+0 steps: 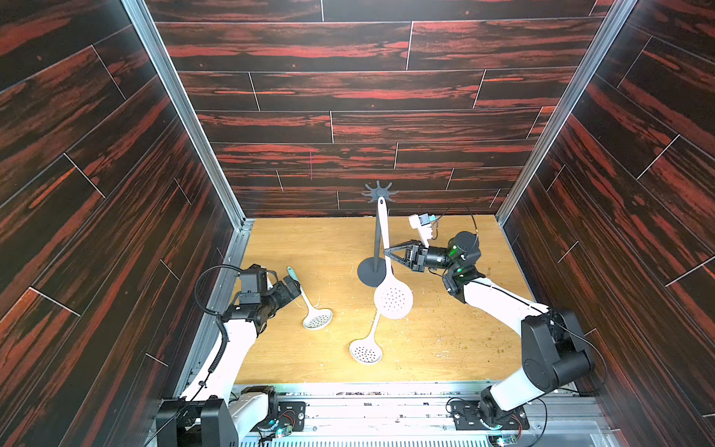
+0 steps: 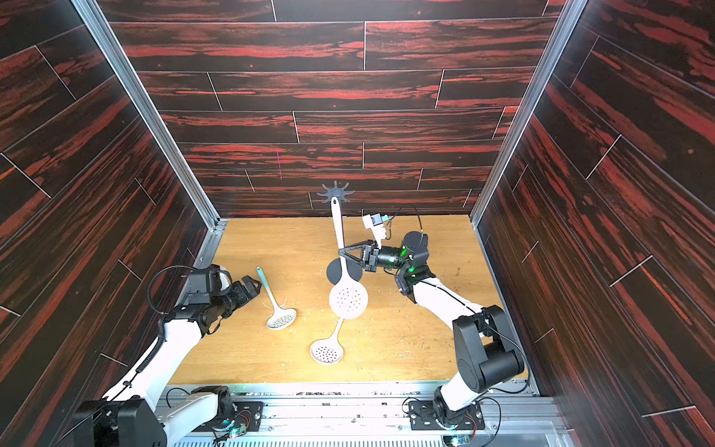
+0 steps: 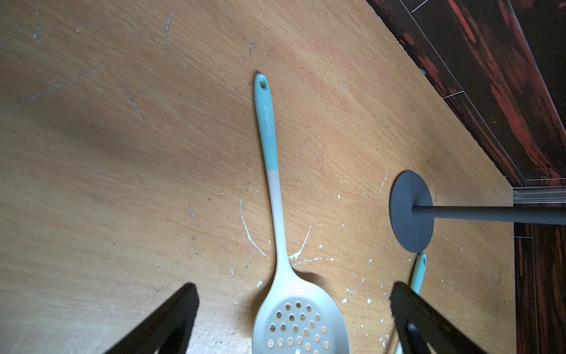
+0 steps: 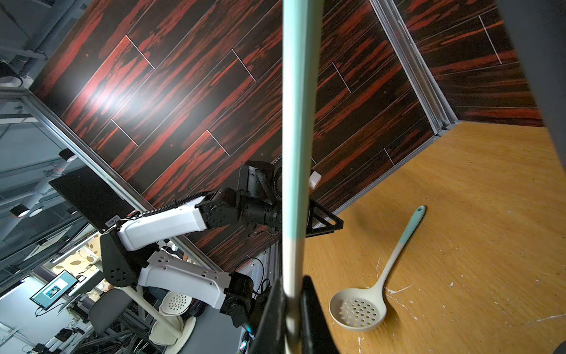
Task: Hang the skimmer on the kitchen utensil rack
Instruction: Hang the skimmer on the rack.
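A: R jaws first?
B: Clenched. The right gripper (image 1: pixel 387 251) comes in from the right and pinches the skimmer (image 1: pixel 393 298) abt mid-handle. Wrist view agrees: fingers (image 4: pixel 317 315) tight on the shaft, no gap.
A: Skimmer attitude?
B: Clear of the table (image 1: pixel 445 340), near upright w/ slight tilt. Perforated head low & nearer, hole end up & far.
A: Relative to the stand?
B: The kitchen utensil rack (image 1: pixel 377 240) stands centre-far, base flat on the table. Hole end sits right at the near side of the star crown (image 1: pixel 380 192) in both top views. Can't tell if a hook passes thru the hole, too small. Shaft crosses the pole in the top views.
A: L side?
B: The left gripper (image 3: pixel 294 288) is released, jaws spread wide, holding nothing. It hovers low at left over a second skimmer (image 3: pixel 277 211) lying flat. A third skimmer (image 1: pixel 365 350) lies nearer, abt centre.
A: Progress?
B: My read: pick-up & lift done, now at the hook-on step. Left to do: seat hole on a hook, confirm it bears the wt, let go, back out to the right w/o pulling the handle off. The other two aren't hung.
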You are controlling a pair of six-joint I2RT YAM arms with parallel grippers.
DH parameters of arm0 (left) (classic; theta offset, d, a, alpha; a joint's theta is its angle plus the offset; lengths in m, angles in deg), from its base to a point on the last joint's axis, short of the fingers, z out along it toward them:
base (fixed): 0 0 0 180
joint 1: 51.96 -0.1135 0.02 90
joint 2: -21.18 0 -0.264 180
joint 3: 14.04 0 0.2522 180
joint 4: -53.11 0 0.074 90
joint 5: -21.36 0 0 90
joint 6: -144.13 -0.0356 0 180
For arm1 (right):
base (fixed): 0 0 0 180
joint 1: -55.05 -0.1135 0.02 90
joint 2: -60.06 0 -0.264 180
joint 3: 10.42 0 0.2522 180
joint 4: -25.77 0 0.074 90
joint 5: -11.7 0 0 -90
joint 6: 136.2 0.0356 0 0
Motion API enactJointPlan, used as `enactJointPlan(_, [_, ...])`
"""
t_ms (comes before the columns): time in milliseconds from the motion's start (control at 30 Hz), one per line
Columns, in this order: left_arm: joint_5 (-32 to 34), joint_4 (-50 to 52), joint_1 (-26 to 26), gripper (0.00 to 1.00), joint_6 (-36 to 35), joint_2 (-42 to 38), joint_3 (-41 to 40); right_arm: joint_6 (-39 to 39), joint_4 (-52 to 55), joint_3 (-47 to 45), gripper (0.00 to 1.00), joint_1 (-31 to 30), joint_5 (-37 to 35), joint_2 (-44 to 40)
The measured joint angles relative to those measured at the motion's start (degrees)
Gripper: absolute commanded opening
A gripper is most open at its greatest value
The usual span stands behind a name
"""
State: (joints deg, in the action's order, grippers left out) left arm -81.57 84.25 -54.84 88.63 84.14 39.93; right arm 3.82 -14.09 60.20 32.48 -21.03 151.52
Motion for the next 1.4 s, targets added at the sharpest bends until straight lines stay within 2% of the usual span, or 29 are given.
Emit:
enactJointPlan(800, [-0.42,-0.74,0.00,1.00,-0.04,0.44,-0.04,4.94,-11.87,-2.71,0.00,0.09,0.76,4.20])
enactJointPlan(1400, [-0.59,-0.68,0.00,1.00,-0.66,0.42,-0.04,13.60,-26.82,7.63,0.00,1.49,3.82,17.99])
